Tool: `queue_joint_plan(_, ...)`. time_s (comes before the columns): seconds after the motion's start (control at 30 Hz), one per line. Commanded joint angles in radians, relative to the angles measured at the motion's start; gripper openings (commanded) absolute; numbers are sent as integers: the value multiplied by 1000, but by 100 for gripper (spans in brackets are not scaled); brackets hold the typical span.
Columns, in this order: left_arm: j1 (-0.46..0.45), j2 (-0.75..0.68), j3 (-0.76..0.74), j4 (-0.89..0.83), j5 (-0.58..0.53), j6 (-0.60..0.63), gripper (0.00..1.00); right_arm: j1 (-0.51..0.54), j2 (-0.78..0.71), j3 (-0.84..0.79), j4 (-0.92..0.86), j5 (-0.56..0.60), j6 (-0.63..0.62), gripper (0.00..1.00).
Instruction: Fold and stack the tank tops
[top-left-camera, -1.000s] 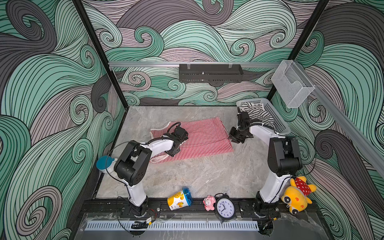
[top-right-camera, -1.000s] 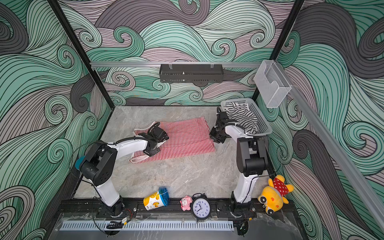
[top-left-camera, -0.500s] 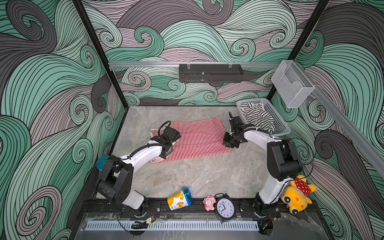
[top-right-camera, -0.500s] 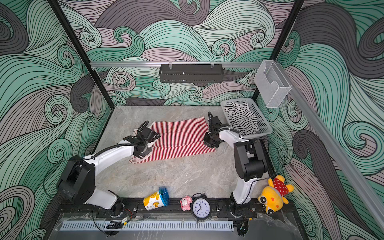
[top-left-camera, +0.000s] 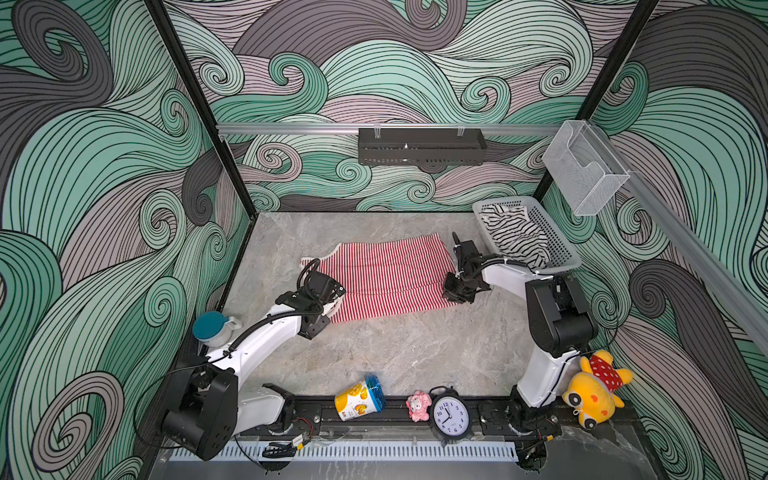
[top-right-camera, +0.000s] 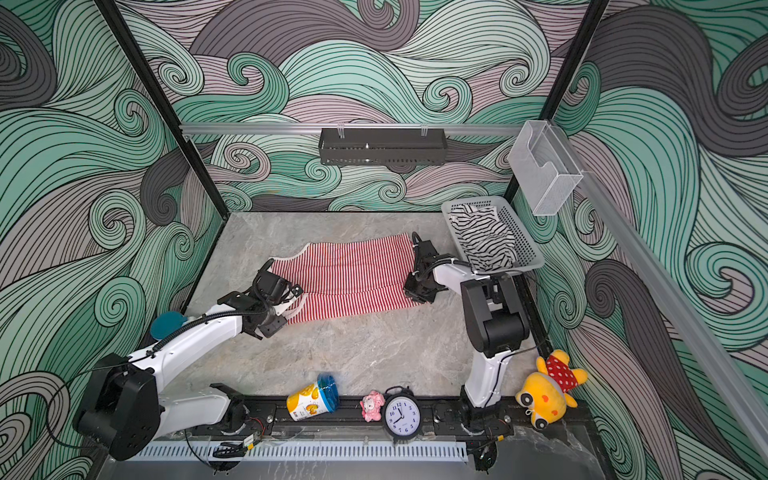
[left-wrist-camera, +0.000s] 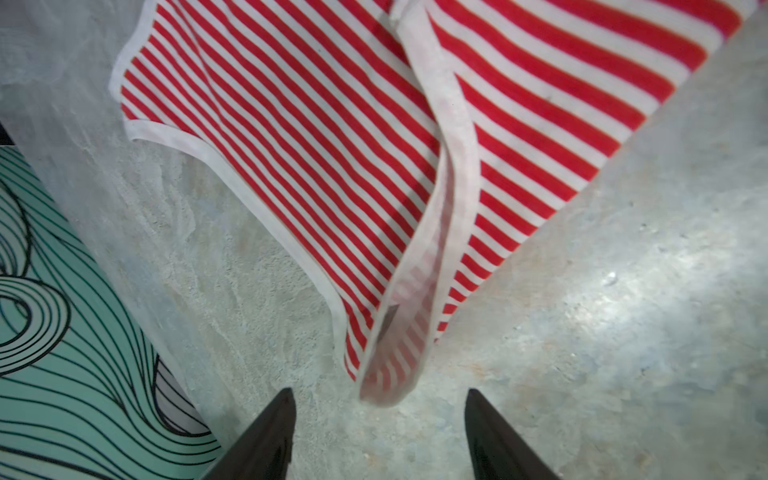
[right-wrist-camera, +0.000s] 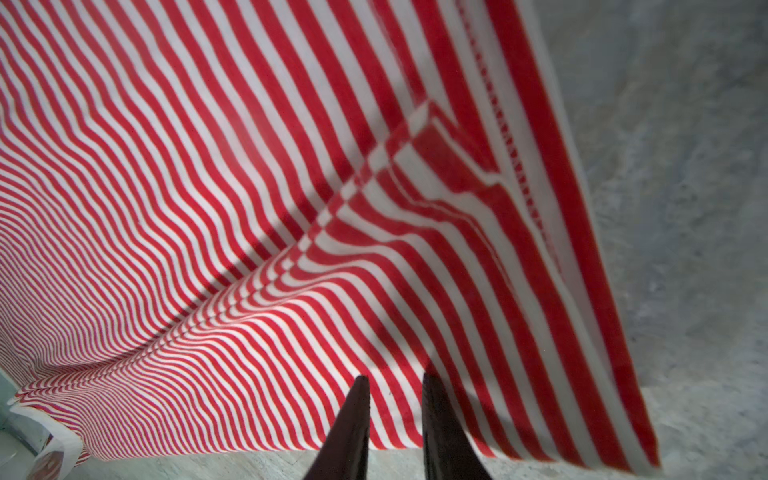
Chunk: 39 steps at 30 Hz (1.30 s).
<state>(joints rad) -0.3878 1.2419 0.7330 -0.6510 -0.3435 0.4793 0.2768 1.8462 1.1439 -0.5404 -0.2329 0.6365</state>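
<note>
The red-and-white tank top (top-left-camera: 386, 278) (top-right-camera: 353, 278) lies spread on the grey table, with its near long edge folded over. My left gripper (top-left-camera: 332, 296) (left-wrist-camera: 379, 391) hovers open at the strap end, and the cream-trimmed strap (left-wrist-camera: 415, 291) lies loose just ahead of its fingers. At the hem's near corner, my right gripper (top-left-camera: 452, 293) (right-wrist-camera: 395, 376) is shut on the striped cloth (right-wrist-camera: 249, 208), which tents up toward it. The black-and-white tank top (top-left-camera: 513, 237) (top-right-camera: 482, 239) lies crumpled in the grey basket (top-left-camera: 557, 237).
A teal-lidded cup (top-left-camera: 212, 328) stands by the left wall. Along the front rail lie a yellow can (top-left-camera: 359, 401), a pink toy (top-left-camera: 417, 405) and a black clock (top-left-camera: 451, 415). A yellow plush (top-left-camera: 596, 390) sits at the front right.
My left gripper has opened, let go of the strap and drawn back toward the front left. The right gripper has slid along the hem toward the front.
</note>
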Motion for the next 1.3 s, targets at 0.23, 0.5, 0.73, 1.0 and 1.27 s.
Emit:
queue_joint_plan(0.23,80,70,0,5,100,78,67,4,28,-11,9,2,14,25)
queue_joint_plan(0.5,151,145,24,45,145,118,66,4,26,-7,3,7,19,25)
queue_joint_plan(0.73,227,172,53,67,186,128,65,4,28,-9,0,8,19,25)
queue_joint_plan(1.0,290,214,80,61,243,130,65,4,33,-9,3,8,20,24)
queue_joint_plan(1.27,359,244,121,55,293,120,64,4,45,-8,5,9,20,24)
